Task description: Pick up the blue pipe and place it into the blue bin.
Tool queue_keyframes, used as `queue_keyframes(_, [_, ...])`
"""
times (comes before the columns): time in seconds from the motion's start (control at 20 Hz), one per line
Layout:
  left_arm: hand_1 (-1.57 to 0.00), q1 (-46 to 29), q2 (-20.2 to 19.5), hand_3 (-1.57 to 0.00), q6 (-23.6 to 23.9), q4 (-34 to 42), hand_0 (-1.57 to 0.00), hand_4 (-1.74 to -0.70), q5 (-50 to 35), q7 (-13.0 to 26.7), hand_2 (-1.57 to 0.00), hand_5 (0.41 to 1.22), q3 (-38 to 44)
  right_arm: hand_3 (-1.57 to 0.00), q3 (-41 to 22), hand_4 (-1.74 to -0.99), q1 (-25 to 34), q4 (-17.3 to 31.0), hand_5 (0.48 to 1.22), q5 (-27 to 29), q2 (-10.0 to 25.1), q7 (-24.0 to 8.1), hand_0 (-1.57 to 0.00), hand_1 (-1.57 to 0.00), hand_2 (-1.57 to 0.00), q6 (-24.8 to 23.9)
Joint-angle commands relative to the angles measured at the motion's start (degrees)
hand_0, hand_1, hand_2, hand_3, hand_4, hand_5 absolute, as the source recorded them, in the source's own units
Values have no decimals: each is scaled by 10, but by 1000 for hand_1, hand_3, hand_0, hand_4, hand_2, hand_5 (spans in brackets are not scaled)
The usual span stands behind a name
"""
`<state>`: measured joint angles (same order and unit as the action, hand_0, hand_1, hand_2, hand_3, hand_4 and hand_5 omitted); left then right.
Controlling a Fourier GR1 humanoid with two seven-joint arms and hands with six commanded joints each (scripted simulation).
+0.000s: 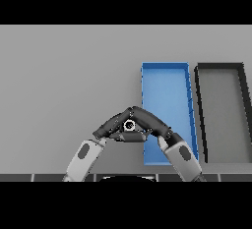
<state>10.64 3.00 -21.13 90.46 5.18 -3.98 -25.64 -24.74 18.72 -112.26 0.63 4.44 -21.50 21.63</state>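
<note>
Blue bin (167,90) is lying just right of the left hand; left hand (110,127) and right hand (150,122) are meeting fingertip to fingertip. The blue pipe's end is showing between the hands. Finger closure: cannot tell. A black bin (221,68) is sitting beyond.

Even, soft light falls on the grey table (64,85), with no glare and no hard shadows; only faint shading lies inside the blue bin (167,100)

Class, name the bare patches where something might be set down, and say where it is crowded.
Free: grey table left of the blue rectangular bin; the bin's far floor; the dark grey bin. Crowded: the blue bin's near-left edge, where left hand and right hand meet.
</note>
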Motion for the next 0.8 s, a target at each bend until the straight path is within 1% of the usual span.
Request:
queue_keyframes(0.0, [-1571,0,3,-1396,2,-2,-1571,-1725,3,4,-1545,1221,0,-1429,-1,-1481,-2,1,1077,-7,0,12,-1470,-1472,-1473,2])
queue_keyframes(0.05, [-1571,1,3,-1417,1,-2,-1571,-1729,7,1,-1551,1221,1,-1458,-3,-1485,-8,-1,1106,-12,-2,21,-1490,-1492,-1492,4])
queue_keyframes(0.1, [-1571,0,0,-1432,-3,0,-1571,-1731,9,-2,-1555,1221,1,-1480,-7,-1488,-17,-1,1129,-3,-17,14,-1506,-1508,-1508,1])
queue_keyframes(0.2, [-1571,1,5,-1434,3,0,-1571,-1735,10,0,-1561,1221,3,-1513,1,-1492,-18,-1,1162,9,-34,-5,-1530,-1531,-1531,0])
queue_keyframes(0.3, [-1571,0,10,-1434,6,1,-1571,-1732,11,6,-1564,1221,3,-1534,7,-1494,-25,-3,1183,8,-44,-10,-1545,-1545,-1545,0])
queue_keyframes(0.35, [-1571,4,5,-1264,5,3,-1571,-1734,14,6,-1566,1221,7,-1541,11,-1495,-23,2,1191,8,-49,-6,-1550,-1550,-1550,1])
queue_keyframes(0.4, [-1368,-4,2,-1051,5,6,-1446,-1629,22,-4,-1336,1221,2,-1547,14,-1496,-23,-1,1197,6,-49,-8,-1554,-1554,-1555,3])
queue_keyframes(0.45, [-1094,1,-1,-841,-2,10,-1175,-1512,26,9,-1069,1221,4,-1552,16,-1496,-21,-3,1202,2,-53,-10,-1557,-1558,-1558,0])
queue_keyframes(0.5, [-875,2,-3,-672,-8,3,-940,-1406,37,3,-855,1221,2,-1556,9,-1497,-26,-2,1206,-10,-59,-15,-1560,-1560,-1560,1])
queue_keyframes(0.55, [-700,5,-6,-538,-19,-1,-752,-1319,42,1,-684,1221,5,-1559,14,-1497,-27,-3,1209,-12,-62,-18,-1562,-1563,-1563,2])
queue_keyframes(0.6, [-560,6,-7,-430,-31,-4,-601,-1250,47,3,-547,1221,7,-1561,12,-1498,-25,4,1211,-19,-69,-22,-1564,-1564,-1564,3])
queue_keyframes(0.65, [-448,4,-7,-344,-41,0,-481,-1186,51,13,-437,1148,8,-1563,16,-1498,-28,-1,1213,-17,-69,-23,-1565,-1566,-1566,7])
queue_keyframes(0.7, [-358,-7,-9,-275,-46,8,-384,-1134,52,13,-350,1063,6,-1565,16,-1498,-31,-5,1215,-17,-73,-24,-1567,-1567,-1567,8])
queue_keyframes(0.75, [-286,-7,-5,-220,-45,8,-307,-1092,48,26,-279,984,7,-1566,21,-1498,-28,-7,1216,-16,-77,-32,-1567,-1568,-1568,9])
